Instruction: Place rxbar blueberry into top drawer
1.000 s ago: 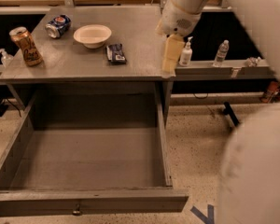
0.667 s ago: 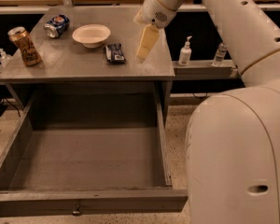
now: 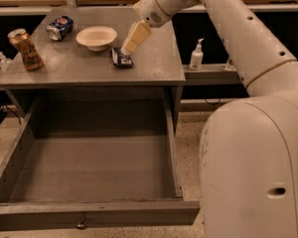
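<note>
The rxbar blueberry [image 3: 120, 59] is a small dark flat bar lying on the grey desk top [image 3: 154, 66], just right of the white bowl [image 3: 96, 37]. My gripper [image 3: 126, 50] reaches down from the upper right and its tip sits right over the bar's far end, partly hiding it. The top drawer [image 3: 92, 170] is pulled fully open below the desk, and its floor is bare. Its front panel with a small knob [image 3: 81, 225] is at the bottom of the view.
A blue soda can [image 3: 59, 28] lies on its side at the desk's back left. A tall tan can [image 3: 26, 49] stands at the left edge. A white pump bottle [image 3: 196, 56] stands on a ledge right of the desk. My arm's large white body [image 3: 253, 162] fills the right side.
My gripper has swept left from the desk's right edge and now hovers above the rxbar beside the bowl. The drawer and the other objects have not moved.
</note>
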You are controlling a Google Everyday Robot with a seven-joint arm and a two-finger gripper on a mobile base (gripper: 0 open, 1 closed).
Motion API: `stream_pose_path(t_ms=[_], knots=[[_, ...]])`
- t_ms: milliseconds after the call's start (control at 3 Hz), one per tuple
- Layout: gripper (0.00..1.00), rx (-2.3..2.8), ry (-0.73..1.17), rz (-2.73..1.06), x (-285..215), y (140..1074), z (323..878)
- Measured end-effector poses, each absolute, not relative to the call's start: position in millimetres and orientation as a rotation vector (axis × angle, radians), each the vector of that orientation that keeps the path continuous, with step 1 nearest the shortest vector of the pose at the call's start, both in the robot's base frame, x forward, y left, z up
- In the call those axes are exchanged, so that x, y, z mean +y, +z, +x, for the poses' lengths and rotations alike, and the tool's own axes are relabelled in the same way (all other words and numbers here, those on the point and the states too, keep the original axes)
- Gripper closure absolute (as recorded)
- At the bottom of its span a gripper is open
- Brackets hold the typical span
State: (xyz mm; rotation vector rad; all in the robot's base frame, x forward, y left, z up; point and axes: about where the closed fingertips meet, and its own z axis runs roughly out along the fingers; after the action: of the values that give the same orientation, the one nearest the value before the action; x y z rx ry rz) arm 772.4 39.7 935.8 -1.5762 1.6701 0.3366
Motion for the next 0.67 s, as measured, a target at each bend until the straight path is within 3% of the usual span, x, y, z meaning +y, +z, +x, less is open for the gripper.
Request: stream_pose_path(t_ms=[667], knots=[[0.00, 1.891, 0.495, -1.418, 78.7, 872.6, 792.3]])
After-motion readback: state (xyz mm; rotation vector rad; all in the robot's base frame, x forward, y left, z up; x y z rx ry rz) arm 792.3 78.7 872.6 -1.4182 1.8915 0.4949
